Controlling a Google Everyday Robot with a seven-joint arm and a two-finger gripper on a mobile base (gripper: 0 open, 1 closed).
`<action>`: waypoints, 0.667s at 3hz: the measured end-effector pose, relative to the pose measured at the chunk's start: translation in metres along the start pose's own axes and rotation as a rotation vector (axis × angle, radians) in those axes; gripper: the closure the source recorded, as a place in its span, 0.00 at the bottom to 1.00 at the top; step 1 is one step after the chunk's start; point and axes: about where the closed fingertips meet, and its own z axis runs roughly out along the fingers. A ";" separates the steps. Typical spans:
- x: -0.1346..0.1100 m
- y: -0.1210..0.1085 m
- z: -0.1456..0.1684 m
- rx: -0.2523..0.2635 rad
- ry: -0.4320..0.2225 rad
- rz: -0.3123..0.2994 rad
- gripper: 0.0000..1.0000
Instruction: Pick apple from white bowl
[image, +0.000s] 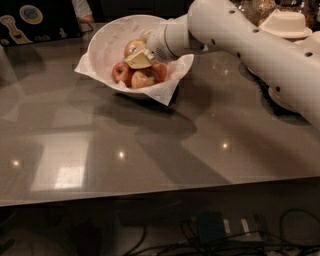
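The white bowl (107, 37) stands at the back of the grey table, lined with crinkled white paper whose corners hang over the rim. Several apples lie in it. The palest, yellowish apple (133, 47) lies at the back of the pile. Red apples (121, 71) and a smaller yellow-red one (142, 79) lie in front of it. My gripper (139, 59) reaches in from the right, down among the apples, its fingers on either side of the pale apple. My white arm hides the bowl's right side.
A stack of pale paper bowls (286, 22) stands at the back right behind my arm. A dark case with stickers (30, 15) is at the back left. The glossy table's front edge (150, 192) runs across, with cables (215, 235) on the floor below it.
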 end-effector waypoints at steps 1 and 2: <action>0.000 0.001 0.001 -0.010 0.000 -0.001 0.90; -0.008 0.002 -0.002 -0.040 0.011 -0.033 1.00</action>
